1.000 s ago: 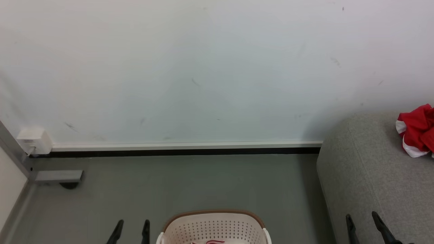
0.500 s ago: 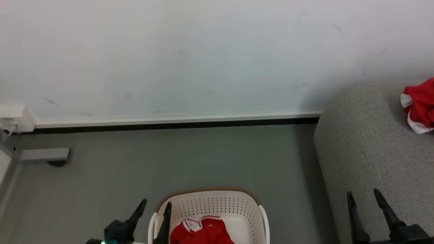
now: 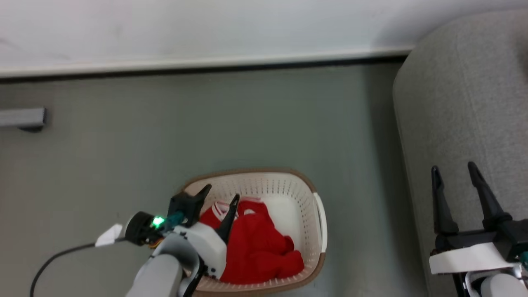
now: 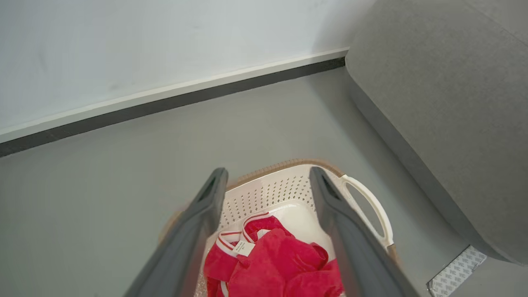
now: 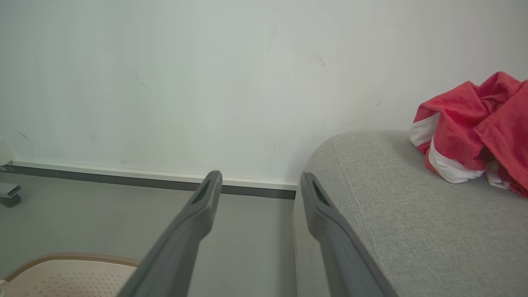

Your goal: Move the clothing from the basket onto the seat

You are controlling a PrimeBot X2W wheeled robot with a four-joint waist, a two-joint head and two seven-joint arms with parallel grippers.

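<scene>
Left gripper (image 3: 222, 192): one; jaws wide, empty, above the basket, lower left.
Right gripper (image 3: 453, 167): one; jaws wide, empty, lower right, before the seat.
Clothing (image 3: 260, 247): one red heap inside the basket; long axis upper left to lower right, striped collar to the upper left.
Basket (image 3: 247, 171): one, on the floor, lower centre.
Seat (image 3: 453, 103): one, right side.
Second red garment (image 5: 474, 123): one, bunched on the seat, far right.

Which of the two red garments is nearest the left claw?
The red garment inside the basket, right below the open left claw; the other garment lies crumpled on the grey seat.
</scene>
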